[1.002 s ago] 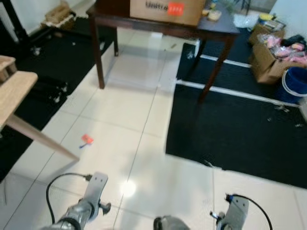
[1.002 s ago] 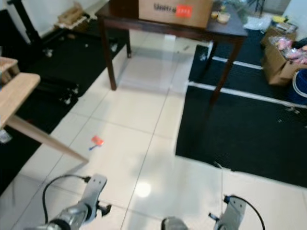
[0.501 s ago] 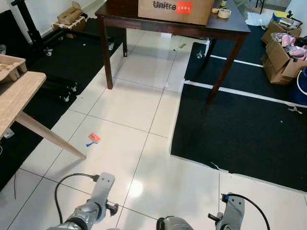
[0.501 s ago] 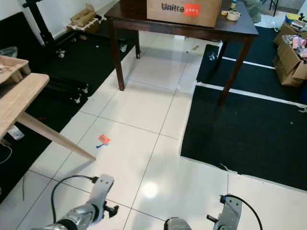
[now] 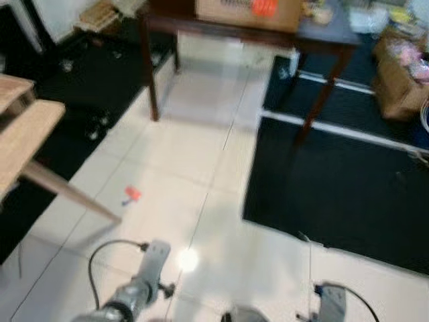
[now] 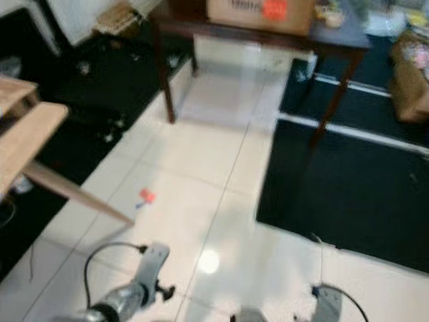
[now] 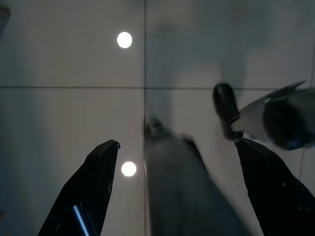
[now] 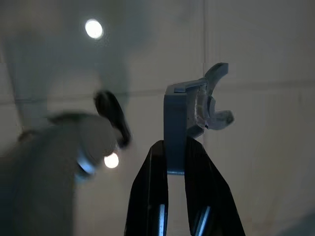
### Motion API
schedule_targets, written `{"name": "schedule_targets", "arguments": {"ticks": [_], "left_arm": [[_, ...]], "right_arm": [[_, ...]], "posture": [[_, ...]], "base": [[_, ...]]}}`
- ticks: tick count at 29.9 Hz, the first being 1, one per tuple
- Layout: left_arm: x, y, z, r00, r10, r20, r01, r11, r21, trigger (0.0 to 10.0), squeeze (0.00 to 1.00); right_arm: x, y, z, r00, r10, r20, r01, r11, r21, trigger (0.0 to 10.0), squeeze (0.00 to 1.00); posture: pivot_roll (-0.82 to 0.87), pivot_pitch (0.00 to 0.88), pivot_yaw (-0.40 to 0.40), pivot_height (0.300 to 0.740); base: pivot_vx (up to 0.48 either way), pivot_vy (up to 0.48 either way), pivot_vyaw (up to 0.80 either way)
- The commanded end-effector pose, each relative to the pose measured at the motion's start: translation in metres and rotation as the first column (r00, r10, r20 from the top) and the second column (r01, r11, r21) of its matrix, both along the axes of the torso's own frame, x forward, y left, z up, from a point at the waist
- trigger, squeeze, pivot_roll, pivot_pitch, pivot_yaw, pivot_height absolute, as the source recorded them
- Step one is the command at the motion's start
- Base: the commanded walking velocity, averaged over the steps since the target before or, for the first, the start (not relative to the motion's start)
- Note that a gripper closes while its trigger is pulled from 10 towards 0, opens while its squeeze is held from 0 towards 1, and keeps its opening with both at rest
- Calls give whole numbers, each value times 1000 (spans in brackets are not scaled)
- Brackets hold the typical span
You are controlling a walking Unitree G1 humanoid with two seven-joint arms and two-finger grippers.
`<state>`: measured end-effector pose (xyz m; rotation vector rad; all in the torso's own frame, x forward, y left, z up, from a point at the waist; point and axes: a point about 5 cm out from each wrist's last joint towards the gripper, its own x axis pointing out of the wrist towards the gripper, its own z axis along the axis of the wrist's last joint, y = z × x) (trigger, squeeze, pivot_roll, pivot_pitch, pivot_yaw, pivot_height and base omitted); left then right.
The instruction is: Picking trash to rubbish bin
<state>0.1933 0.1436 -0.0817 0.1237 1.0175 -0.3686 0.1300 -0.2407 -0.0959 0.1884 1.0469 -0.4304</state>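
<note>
Step judged: approach to trash. Red scrap (image 5: 132,194) on white floor tiles (image 5: 201,147), near light worktop leg (image 5: 67,196). Left gripper (image 7: 174,147) fingers apart, empty. Right gripper (image 8: 173,147) clamped on grey clip (image 8: 194,115). Next: step closer, reach down.

Counts, head views blurred:
- Trash on the white tile floor (image 5: 201,161): one small red scrap (image 5: 132,194).
- Benches: two, one dark bench (image 5: 322,37) and one light wooden bench (image 5: 27,134).
- Cardboard boxes: one on the dark bench (image 5: 244,10), two at the far right (image 5: 399,74), one at the back left.
- Black mats: two, (image 5: 335,181) and (image 5: 74,87).
- Pincers: two, left pincer (image 7: 177,147) and right pincer (image 8: 170,147).
</note>
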Motion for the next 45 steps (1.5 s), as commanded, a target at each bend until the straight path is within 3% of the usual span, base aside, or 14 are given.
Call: {"name": "schedule_targets", "arguments": {"ticks": [1,8,18,29,39,45], "left_arm": [[-4,1,-2,1000,-10,-18,10,1000,13,10000,0],[-8,10,-4,1000,-6,-27,7,1000,20,10000,0],[-11,26,-4,999,-3,-32,4,999,34,10000,0],[-4,17,-1,1000,-18,-22,18,999,28,10000,0],[-4,2,-2,999,-34,-18,34,999,15,10000,0],[-7,6,-3,999,-33,-21,33,999,18,10000,0]], "right_arm": [[-13,2,-5,999,-5,-42,6,1000,19,10000,0],[-16,-2,-5,999,-7,-44,8,1000,12,10000,0],[-12,0,-4,999,-6,-43,6,1000,12,10000,0],[-12,-1,-4,999,3,-43,-2,1000,10,10000,0],[-13,0,-4,999,-2,-44,2,1000,5,10000,0],[-11,-1,-3,999,-12,-34,12,1000,0,10000,0]], "posture": [[141,90,-41,740],[143,94,-41,740],[141,96,-42,740],[139,90,-44,740],[138,82,-46,740],[138,82,-46,740]], "base": [[289,0,-781],[289,0,-776],[295,0,0],[298,0,0],[293,0,-697],[403,0,0]]}}
